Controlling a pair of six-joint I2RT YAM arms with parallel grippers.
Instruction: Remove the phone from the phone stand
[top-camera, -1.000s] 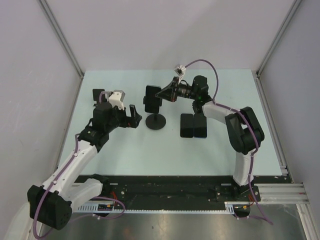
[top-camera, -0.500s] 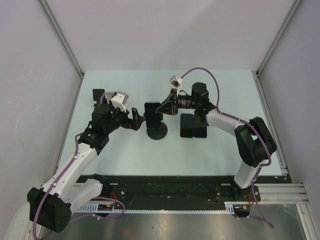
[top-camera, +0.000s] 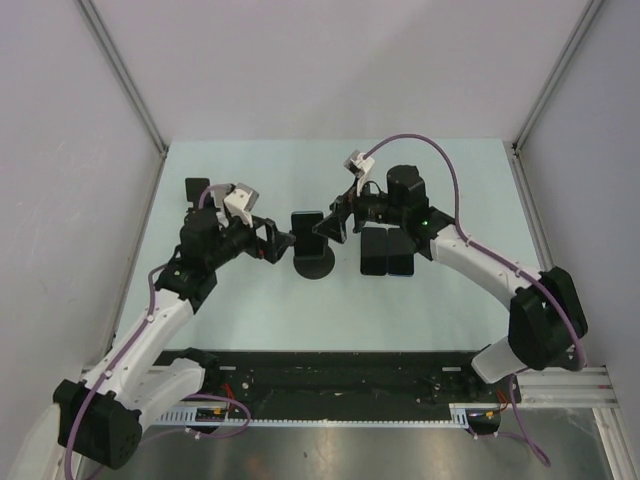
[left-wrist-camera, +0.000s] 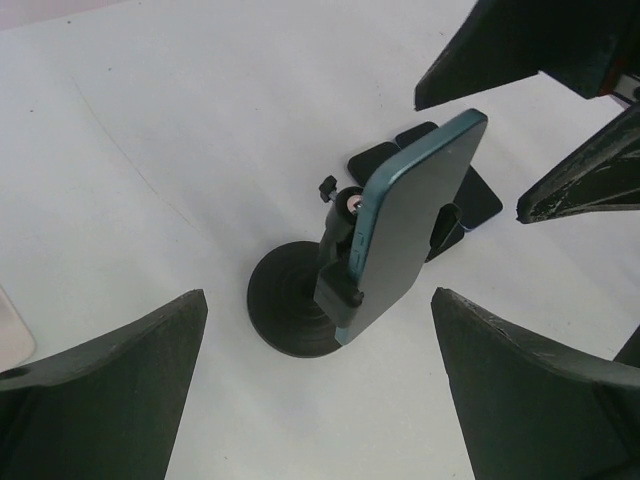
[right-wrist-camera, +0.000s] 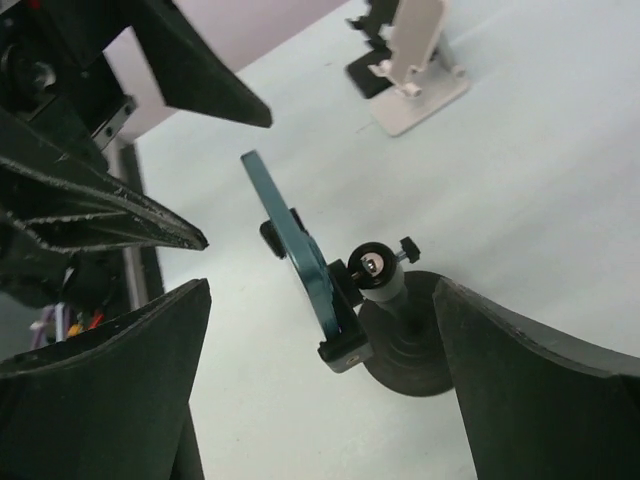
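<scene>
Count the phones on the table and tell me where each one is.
3. The clamped phone sits on the black stand; two flat phones lie side by side just right of it. The left arm may hide more.

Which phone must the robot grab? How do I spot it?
Find the middle of the pale green table. A black stand with a round base sits there, holding a teal-edged phone propped up. The two other dark phones just lie flat beside it.
</scene>
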